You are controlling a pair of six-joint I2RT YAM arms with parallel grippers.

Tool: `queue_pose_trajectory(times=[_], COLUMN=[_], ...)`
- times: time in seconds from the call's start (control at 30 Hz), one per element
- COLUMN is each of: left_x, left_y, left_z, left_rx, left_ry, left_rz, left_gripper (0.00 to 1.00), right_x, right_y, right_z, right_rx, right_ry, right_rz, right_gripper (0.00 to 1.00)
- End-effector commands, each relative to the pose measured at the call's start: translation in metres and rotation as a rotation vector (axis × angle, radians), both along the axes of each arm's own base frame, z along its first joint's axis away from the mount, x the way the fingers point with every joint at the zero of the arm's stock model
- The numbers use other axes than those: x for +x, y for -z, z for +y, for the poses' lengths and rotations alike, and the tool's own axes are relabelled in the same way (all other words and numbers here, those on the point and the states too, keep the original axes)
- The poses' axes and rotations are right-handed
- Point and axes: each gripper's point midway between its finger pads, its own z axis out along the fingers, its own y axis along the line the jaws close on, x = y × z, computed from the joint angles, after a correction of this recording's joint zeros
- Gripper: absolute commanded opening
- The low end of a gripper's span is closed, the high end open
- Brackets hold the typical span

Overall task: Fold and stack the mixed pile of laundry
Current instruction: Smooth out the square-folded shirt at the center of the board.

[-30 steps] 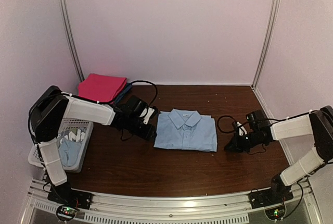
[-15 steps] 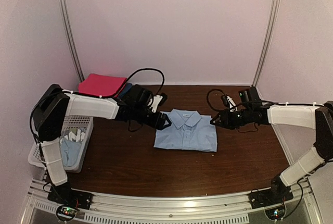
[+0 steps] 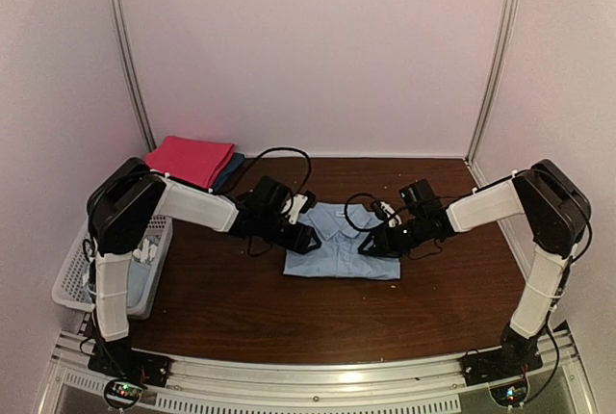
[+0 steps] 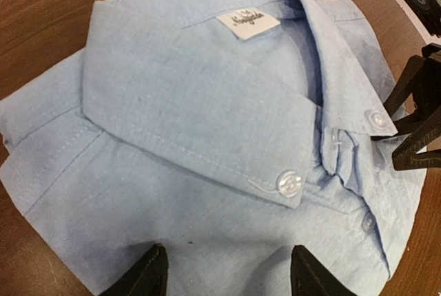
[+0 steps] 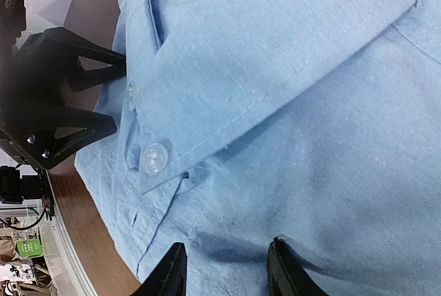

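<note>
Standing by the table [image 3: 289, 323], I saw the folded light blue shirt [image 3: 337, 258] lying flat near its middle. Its collar [image 4: 207, 103] pointed toward the back wall, fastened down with a white button [image 4: 289, 183], and a white label [image 4: 248, 22] showed inside the neck. The left gripper [image 4: 224, 275] was at the shirt's left side, jaws apart, both tips low over the fabric. The right gripper [image 5: 224, 268] was at the opposite side, jaws also apart, tips down against the cloth. The two faced each other across the collar. Off to the left, a white basket [image 3: 65, 291] held more light blue clothes [image 3: 140, 281]. A magenta cloth [image 3: 190, 159] lay folded at the back left.
</note>
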Motion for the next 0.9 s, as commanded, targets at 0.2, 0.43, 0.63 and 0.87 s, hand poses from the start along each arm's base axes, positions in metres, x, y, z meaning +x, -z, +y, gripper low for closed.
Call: queue_pose_trajectory(times=[0.2, 0.43, 0.63, 0.87], left_x=[-0.037, -0.013, -0.008, -0.014], left_y=[-0.013, -0.104, -0.123, -0.114], left_z=[0.036, 0.074, 0.116, 0.149], left_rx=[0.046, -0.122, -0.227, -0.247], left_ry=[-0.053, -0.155, -0.285, -0.381], left_rz=[0.012, -0.073, -0.02, 0.0], left_gripper=[0.65, 0.76, 0.79, 0.82], right_x=[-0.031, -0.01, -0.017, -0.037], right_y=[0.023, -0.06, -0.084, -0.073], right_z=[-0.027, -0.016, 0.026, 0.097], right_rx=[-0.172, -0.224, -0.31, -0.439], right_ry=[-0.049, -0.066, -0.175, -0.36], right_rz=[0.026, -0.255, -0.42, -0.541], right_gripper=[0.41, 0.42, 0.42, 0.43])
